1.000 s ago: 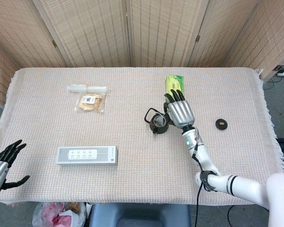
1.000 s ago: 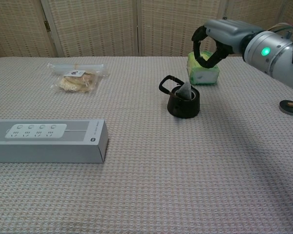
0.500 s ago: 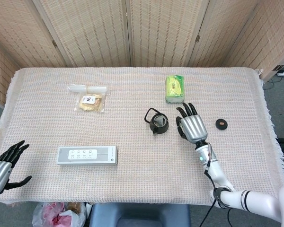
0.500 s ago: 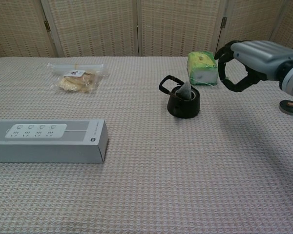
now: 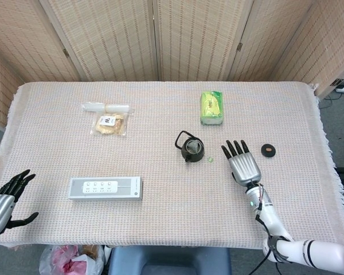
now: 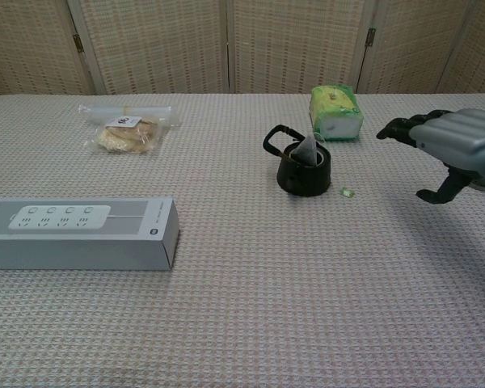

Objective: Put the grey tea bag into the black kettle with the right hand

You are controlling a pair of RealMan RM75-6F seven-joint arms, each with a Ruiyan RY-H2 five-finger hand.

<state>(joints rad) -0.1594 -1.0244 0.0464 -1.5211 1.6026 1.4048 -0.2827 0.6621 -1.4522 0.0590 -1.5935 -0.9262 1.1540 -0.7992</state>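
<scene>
The small black kettle (image 5: 191,149) (image 6: 303,169) stands right of the table's middle. The grey tea bag (image 6: 307,149) sits in its mouth, its top poking above the rim. A small green tag (image 5: 210,158) (image 6: 347,192) lies on the cloth just right of the kettle. My right hand (image 5: 243,164) (image 6: 453,145) hovers to the right of the kettle, apart from it, fingers spread and empty. My left hand (image 5: 3,200) rests open at the near left corner of the table, holding nothing.
A green packet (image 5: 211,107) (image 6: 335,114) lies behind the kettle. A black round lid (image 5: 268,150) sits at the right. A white power strip box (image 5: 105,188) (image 6: 79,233) lies at the front left, with bagged snacks (image 5: 109,121) (image 6: 125,129) behind it.
My right hand has drawn back from beside the kettle toward the near right and lowered. The tea bag stays in the kettle. The green tag now shows beside the kettle.
</scene>
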